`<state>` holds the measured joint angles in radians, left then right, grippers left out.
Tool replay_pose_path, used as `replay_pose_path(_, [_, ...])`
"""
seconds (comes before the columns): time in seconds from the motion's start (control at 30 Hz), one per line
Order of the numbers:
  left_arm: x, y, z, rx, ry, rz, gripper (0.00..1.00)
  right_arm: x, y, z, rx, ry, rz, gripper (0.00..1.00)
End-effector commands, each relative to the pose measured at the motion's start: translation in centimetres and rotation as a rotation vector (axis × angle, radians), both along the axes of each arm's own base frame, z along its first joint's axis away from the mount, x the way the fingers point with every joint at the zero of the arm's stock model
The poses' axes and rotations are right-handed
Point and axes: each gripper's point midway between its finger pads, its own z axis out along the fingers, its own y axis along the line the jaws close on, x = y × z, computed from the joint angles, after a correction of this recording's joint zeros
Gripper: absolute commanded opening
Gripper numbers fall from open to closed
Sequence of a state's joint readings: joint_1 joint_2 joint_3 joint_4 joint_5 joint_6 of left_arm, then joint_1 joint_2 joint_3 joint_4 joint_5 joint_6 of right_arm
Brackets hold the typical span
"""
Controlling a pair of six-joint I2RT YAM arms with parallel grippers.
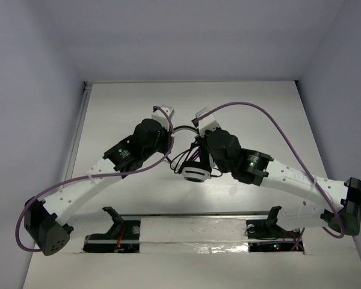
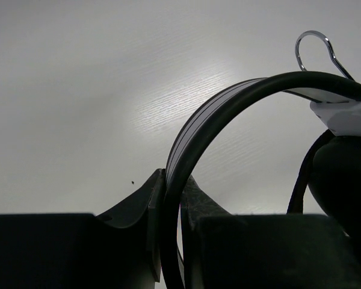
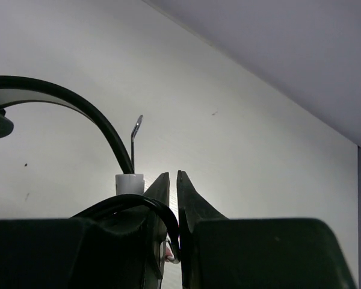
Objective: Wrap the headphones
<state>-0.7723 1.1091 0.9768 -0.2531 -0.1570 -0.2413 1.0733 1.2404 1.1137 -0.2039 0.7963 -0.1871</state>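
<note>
The headphones [image 1: 194,171] sat mid-table [image 1: 253,114], between both arms. The left tool [image 2: 171,201], at ten o'clock from the earcup, was clamped on the headband [image 2: 228,105]. The right tool [image 3: 171,208], at two o'clock, pinched the black cable [image 3: 141,205].

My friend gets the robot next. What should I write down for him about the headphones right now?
Left tool: shut on the headband, which arches up from between its fingers.
Right tool: shut on the thin black cable, which loops between its fingers.
Headphones: held mid-table between both arms, one earcup facing the top camera, loose cable loops hanging beside it.
Done: both grips taken.
Left: the cable still looks loose, so most of the wrapping likely remains. How many turns are on, I cannot tell.
</note>
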Motion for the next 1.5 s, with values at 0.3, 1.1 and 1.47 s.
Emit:
replay_pose_path(0.3, [-3.2, -1.5, 7.1, -0.105, -0.086, -0.246, 0.0, -0.3, -0.3, 0.4, 0.188, 0.1, 0.049, 0.3])
replay_pose_path(1.1, [5.5, 2.8, 8.5, -0.135, -0.047, -0.043, 0.0, -2.8, 3.2, -8.4, 0.555, 0.314, 0.156, 0.72])
replay_pose_path(1.47, [9.3, 2.9, 7.4, -0.175, -0.014, 0.011, 0.0, -3.3, 1.4, -10.7, 0.641, 0.363, 0.038, 0.82])
